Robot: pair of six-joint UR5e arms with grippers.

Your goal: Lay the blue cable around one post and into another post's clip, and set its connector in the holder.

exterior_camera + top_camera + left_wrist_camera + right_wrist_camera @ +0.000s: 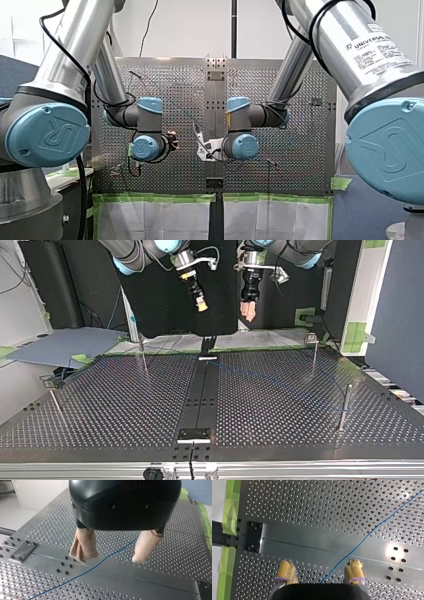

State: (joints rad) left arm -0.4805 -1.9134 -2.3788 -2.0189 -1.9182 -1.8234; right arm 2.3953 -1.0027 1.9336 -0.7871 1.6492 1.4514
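The thin blue cable [100,562] lies loose on the perforated table, passing below and between the beige pads of my left gripper [110,558], which is open and holds nothing. In the right wrist view the cable [367,536] runs slantwise over the centre strip and ends under my right gripper [320,563], whose yellow pads are open and empty. In the top view both grippers hang well above the table: the left [248,310], the right [200,302]. The cable [280,382] shows faintly toward a post [344,407]. I cannot make out its connector.
Slim metal posts stand at the top view's far left [144,355], far right [314,352] with a small block on top, and near left [55,402]. A dark plate [195,435] sits on the centre strip near the front edge. Green tape marks the far edge [230,507].
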